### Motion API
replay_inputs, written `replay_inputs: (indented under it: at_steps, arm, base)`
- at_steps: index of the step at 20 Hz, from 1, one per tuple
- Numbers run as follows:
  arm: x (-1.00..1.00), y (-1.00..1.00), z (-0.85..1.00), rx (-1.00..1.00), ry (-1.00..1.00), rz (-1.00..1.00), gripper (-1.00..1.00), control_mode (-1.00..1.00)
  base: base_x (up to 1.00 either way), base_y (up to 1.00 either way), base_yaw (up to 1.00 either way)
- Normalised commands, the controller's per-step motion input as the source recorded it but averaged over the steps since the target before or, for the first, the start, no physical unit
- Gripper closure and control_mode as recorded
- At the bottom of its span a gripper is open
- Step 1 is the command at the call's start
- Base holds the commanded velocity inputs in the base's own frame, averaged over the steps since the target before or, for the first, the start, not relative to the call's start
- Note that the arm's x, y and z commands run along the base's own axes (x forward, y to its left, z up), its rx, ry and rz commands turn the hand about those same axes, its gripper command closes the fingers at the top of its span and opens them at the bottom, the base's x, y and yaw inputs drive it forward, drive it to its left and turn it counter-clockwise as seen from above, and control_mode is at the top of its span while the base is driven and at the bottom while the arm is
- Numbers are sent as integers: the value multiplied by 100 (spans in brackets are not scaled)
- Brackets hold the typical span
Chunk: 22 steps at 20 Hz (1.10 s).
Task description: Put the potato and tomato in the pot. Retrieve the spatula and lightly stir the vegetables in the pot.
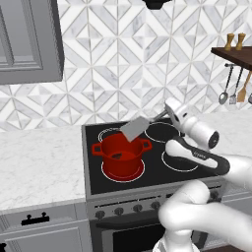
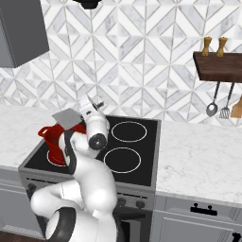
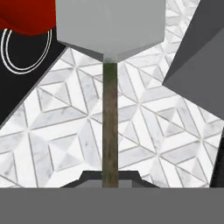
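**One spatula held over the red pot**

Four utensils (image 1: 235, 88) hang under a wooden shelf (image 1: 235, 55) at the upper right of the left base view, well apart from the stove (image 1: 147, 162). The gripper (image 1: 165, 114) is clamped on the spatula (image 1: 134, 128) handle; its grey blade hovers just above the pot (image 1: 120, 155) at frame centre-left.

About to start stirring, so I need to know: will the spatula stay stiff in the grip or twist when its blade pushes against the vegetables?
The spatula looks rigid: flat grey blade, straight thin handle, no sag. It may pivot, since the end effector grips only the far handle end. The pot seems stable, sitting flat on its burner, so it probably won't tip.
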Motion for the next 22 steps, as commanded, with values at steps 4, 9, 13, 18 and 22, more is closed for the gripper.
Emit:
replay_inputs:
  at_steps: [4, 9, 13, 18, 22]
  arm:
    - [0, 18, 0, -18, -12, 7, 100, -100]
    - [0, 23, 0, -14, 1, 3, 100, -100]
    - [0, 17, 8, -13, -1, 0, 100, -100]
    - [0, 34, 2, -18, 4, 0, 100, -100]
    - [0, 35, 0, -17, 2, 0, 100, -100]
  base:
    - [0, 0, 0]
    - [0, 0, 0]
    - [0, 0, 0]
    - [0, 0, 0]
    - [0, 0, 0]
